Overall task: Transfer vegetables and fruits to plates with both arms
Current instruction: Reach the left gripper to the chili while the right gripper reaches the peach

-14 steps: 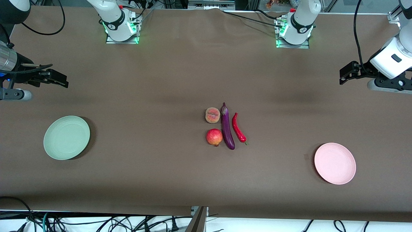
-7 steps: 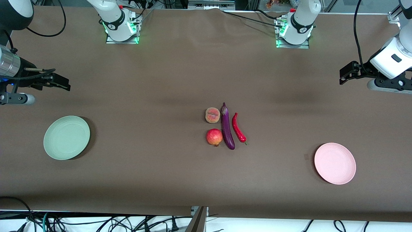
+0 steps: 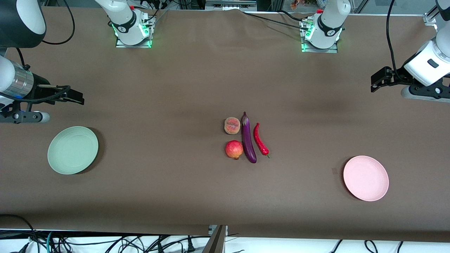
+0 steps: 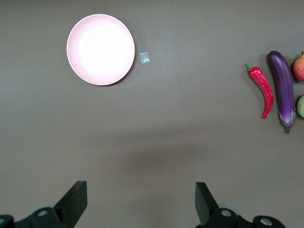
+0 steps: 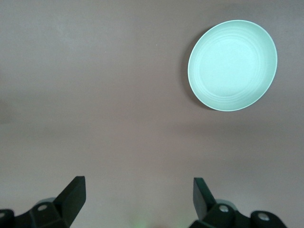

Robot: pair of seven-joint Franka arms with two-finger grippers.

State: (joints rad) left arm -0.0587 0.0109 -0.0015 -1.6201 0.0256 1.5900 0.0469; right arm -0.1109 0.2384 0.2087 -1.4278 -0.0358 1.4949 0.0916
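High front camera faces both bases; wrist cameras look straight down, sharing its pink plate (image 4: 100,49) and green plate (image 5: 232,65).

Peach (image 3: 232,125): we see it round, yellowish-pink with red blotches, on the table mid-way along, just beside our eggplant's calyx end.
Pomegranate (image 3: 234,149): round, red, nearer the front camera than the peach, just beside the eggplant's rounded end.
Eggplant (image 3: 248,138): long, slim, glossy purple, lying flat between our two fruits and the chili.
Chili pepper (image 3: 260,139): shorter, curved, glossy red, just beside the eggplant toward the left arm's end.
Green plate (image 3: 72,150): pale mint, round, shallow, toward our right arm's end.
Pink plate (image 3: 366,178): pale pink, same size, toward our left arm's end.
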